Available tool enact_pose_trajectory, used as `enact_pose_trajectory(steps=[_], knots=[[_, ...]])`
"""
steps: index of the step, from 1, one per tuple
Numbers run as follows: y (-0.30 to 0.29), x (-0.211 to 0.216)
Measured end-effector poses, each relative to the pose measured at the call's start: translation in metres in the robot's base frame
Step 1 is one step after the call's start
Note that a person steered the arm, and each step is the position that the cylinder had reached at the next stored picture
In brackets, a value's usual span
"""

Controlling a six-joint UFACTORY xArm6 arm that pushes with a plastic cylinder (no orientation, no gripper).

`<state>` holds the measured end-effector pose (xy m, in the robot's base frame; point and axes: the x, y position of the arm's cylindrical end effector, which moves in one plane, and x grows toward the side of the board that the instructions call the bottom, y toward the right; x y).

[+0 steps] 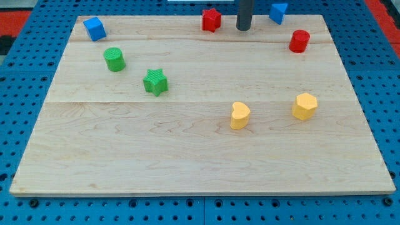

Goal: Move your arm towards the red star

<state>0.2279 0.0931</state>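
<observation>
The red star [211,20] sits near the view's top edge of the wooden board [187,156], a little right of centre. My tip [243,29] is at the end of the dark rod that comes down from the view's top. It stands just to the right of the red star, with a small gap between them. A blue block [278,12] lies to the right of the rod, and a red cylinder [299,40] lies further right and lower.
A blue cube [94,29] is at the top left. A green cylinder [114,59] and a green star [155,82] are left of centre. A yellow heart [239,115] and a yellow hexagon [304,106] are right of centre. A blue pegboard [19,75] surrounds the board.
</observation>
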Motion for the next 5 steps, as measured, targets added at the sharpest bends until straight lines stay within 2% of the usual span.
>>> enact_pose_trajectory(steps=[3, 5], knots=[[-0.016, 0.001], [-0.018, 0.028]])
